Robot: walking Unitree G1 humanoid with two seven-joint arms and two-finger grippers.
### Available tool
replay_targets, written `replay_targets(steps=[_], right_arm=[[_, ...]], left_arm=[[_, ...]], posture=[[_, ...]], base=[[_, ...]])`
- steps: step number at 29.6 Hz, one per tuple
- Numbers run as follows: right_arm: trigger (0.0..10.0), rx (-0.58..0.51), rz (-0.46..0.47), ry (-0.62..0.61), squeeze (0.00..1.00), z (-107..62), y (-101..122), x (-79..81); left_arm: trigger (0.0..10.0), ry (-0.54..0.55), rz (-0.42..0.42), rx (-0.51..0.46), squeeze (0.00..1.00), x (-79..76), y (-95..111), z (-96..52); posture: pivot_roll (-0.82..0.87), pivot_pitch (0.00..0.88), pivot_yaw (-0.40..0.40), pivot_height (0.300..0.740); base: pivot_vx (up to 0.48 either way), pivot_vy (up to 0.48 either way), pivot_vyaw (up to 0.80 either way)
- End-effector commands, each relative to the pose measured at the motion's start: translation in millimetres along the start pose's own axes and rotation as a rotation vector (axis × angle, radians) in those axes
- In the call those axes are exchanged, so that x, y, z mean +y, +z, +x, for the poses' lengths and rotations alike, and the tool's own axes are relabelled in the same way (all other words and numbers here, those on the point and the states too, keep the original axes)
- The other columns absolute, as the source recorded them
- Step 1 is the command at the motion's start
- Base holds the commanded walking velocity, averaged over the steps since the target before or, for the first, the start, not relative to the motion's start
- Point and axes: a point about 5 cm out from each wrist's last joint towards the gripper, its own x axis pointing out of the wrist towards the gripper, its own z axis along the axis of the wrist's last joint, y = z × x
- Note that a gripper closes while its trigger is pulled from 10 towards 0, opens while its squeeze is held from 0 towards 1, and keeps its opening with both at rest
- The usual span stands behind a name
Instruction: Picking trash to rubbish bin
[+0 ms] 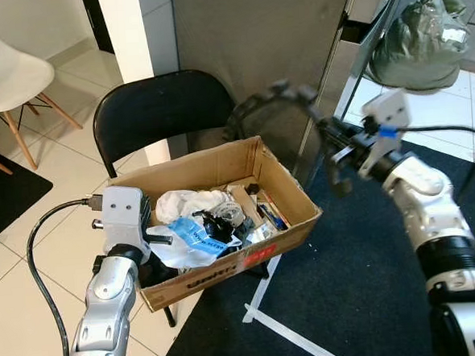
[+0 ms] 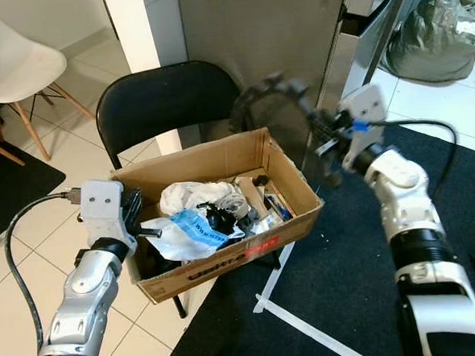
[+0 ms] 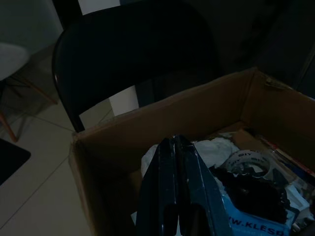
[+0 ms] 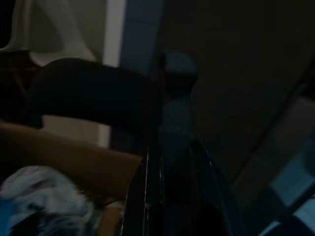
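Mostly crumpled white/blue trash [image 1: 194, 227] fills cardboard box [image 1: 302, 200]; left claw [image 3: 178, 162] clenched, right claw [image 1: 285, 98] unclear.

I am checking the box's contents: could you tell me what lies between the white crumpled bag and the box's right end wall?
In the left eye view, black crumpled trash and cardboard scraps lie between the white bag and the cardboard box's right wall.

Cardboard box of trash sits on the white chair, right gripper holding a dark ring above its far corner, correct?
Not quite: the cardboard box sits on the black chair, as the left eye view shows; the white chair stands apart. The right gripper does hold the dark ring.
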Motion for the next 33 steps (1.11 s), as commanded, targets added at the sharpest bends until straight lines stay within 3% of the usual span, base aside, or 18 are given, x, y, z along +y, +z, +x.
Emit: replay_targets(steps=[1, 10, 14, 19, 24, 33], right_arm=[[10.0, 0.004, 0.002, -0.014, 0.00, -3.6, -2.9, -3.0], [10.0, 0.002, 0.025, 0.045, 0.00, -18.6, 5.1, -28.5], [10.0, 0.011, 0.088, 0.104, 0.00, -23.6, 6.9, -33.4], [10.0, 0.070, 0.065, 0.167, 0.00, -29.2, 5.0, -37.8], [10.0, 0.153, 0.008, 0.284, 0.00, -30.1, -5.3, -26.8], [10.0, 0.174, 0.006, 0.345, 0.00, -29.0, -7.4, -22.5]], left_arm=[[10.0, -0.011, 0.015, 0.000, 0.00, -0.1, -0.2, -1.7], [10.0, -0.031, 0.015, -0.007, 0.00, -0.4, 1.8, -0.4], [10.0, -0.036, 0.015, -0.008, 0.00, -1.1, 2.1, -0.1], [10.0, -0.045, 0.014, -0.009, 0.00, -1.9, 2.3, 0.2], [10.0, -0.065, 0.014, -0.009, 0.00, -4.1, 1.8, -0.5], [10.0, -0.150, -0.008, -0.029, 0.00, -11.2, 3.7, -4.1]], posture=[[0.04, 0.161, -0.020, 0.740], [0.05, 0.162, -0.013, 0.740], [0.05, 0.162, -0.012, 0.740], [0.04, 0.155, -0.010, 0.740], [0.05, 0.134, -0.016, 0.740], [0.04, 0.126, -0.017, 0.740]], base=[[0.000, 0.000, 0.00], [0.000, 0.000, 0.00], [0.000, 0.000, 0.00], [0.000, 0.000, 0.00], [0.000, 0.000, 0.00], [0.000, 0.000, 0.00]])
